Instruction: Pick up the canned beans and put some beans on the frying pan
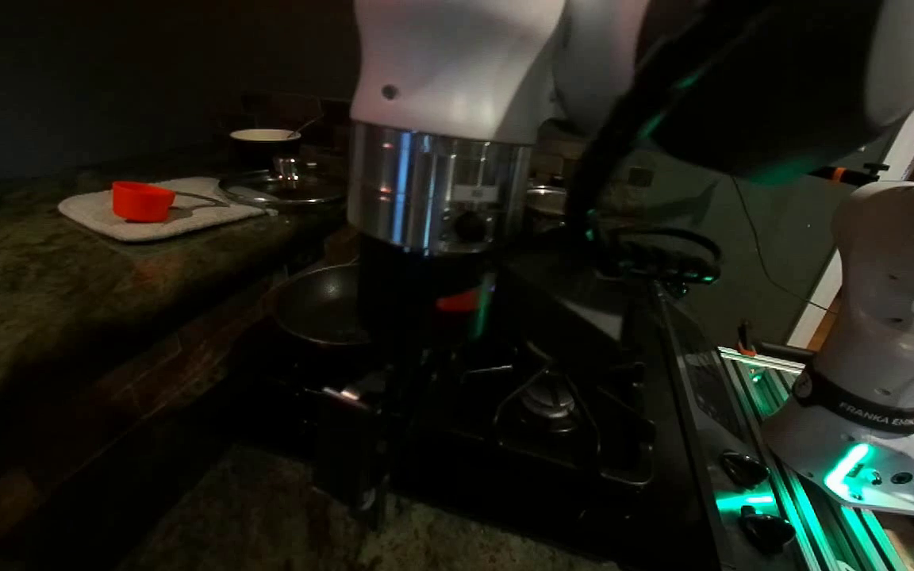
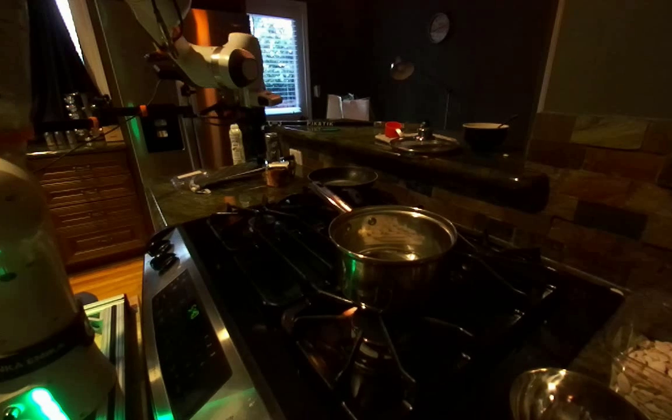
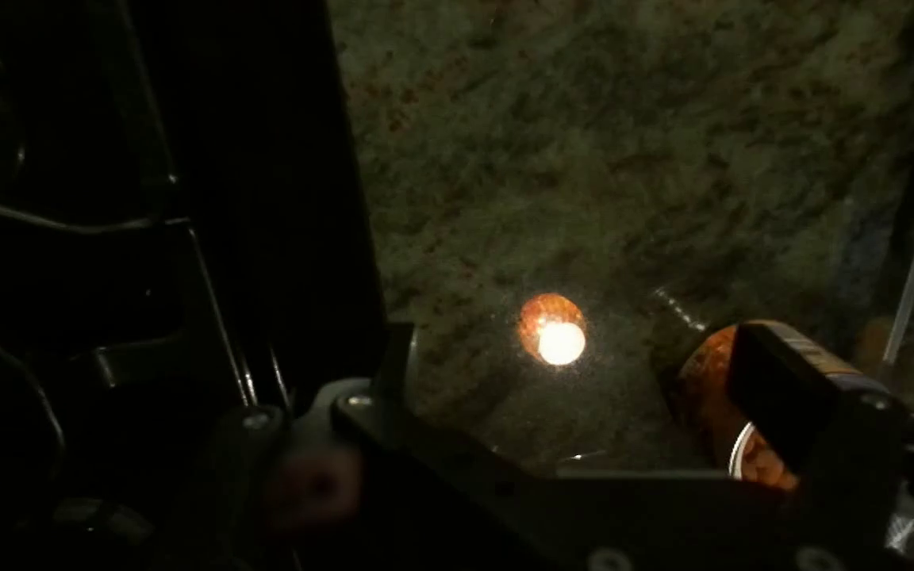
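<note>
Canned beans (image 3: 707, 373) not lifted yet: set on the tabletop (image 3: 584, 159), partly hidden by the hand (image 3: 580, 349) in the wrist view. Hand is spread wide, nothing gripped. Nothing is made out inside the frying pan (image 2: 343, 177). Grasp, carry, pour likely left to be done.

In an exterior view, canned beans (image 2: 277, 177) on counter (image 2: 205, 203) left of frying pan (image 2: 343, 177), pot (image 2: 391, 277) before pan
</note>
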{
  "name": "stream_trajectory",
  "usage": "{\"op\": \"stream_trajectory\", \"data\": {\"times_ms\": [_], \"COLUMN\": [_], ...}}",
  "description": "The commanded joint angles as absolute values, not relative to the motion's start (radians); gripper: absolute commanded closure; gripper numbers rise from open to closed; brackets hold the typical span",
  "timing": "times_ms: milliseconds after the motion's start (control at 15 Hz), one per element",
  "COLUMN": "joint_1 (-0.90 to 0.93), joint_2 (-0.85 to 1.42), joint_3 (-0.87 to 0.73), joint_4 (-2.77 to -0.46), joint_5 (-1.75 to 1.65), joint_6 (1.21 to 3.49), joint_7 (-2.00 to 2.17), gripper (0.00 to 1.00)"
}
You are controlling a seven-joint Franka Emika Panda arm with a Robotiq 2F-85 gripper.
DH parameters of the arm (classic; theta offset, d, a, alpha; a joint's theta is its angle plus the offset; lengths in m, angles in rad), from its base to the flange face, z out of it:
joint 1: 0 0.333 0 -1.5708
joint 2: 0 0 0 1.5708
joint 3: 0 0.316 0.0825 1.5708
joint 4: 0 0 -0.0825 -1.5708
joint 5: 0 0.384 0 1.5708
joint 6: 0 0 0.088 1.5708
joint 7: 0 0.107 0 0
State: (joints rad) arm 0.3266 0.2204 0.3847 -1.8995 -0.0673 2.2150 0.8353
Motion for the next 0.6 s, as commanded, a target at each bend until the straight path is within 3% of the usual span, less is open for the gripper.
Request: {"op": "stream_trajectory", "data": {"times_ms": [0,533], "joint_1": [0.404,0.535], "joint_2": [0.359,0.540], "joint_3": [0.319,0.244], "joint_4": [-1.738,-1.547], "joint_5": [-0.091,-0.090], "joint_6": [2.186,2.232], "joint_7": [0.899,0.920], "gripper": [0.00,0.00]}}
